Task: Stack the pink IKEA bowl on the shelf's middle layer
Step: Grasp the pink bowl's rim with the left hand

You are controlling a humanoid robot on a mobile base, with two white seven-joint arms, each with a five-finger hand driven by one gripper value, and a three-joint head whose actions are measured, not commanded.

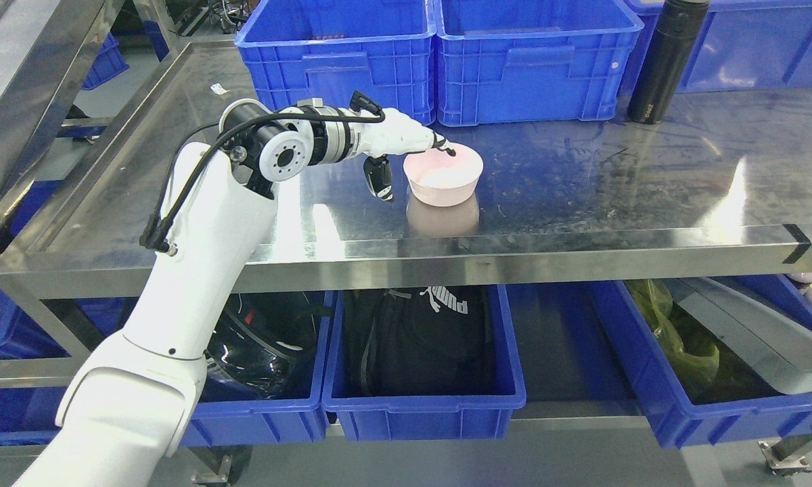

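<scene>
A pink bowl [444, 177] stands upright on the steel middle shelf [582, 182], with its reflection just below it. My left arm comes in from the lower left and reaches across the shelf. My left hand [416, 169] is at the bowl's left rim. Its fingertips [448, 150] reach over the rim into the bowl. The dark thumb [381, 181] hangs down outside, a little apart from the bowl's left wall. The hand looks open and not closed on the bowl. My right arm does not show.
Two blue crates [335, 57] [531, 61] stand at the back of the shelf, close behind the hand. A black bottle [663, 61] stands at the back right. Blue bins [423, 379] with bags sit on the layer below. A steel frame post [34, 88] rises at the left.
</scene>
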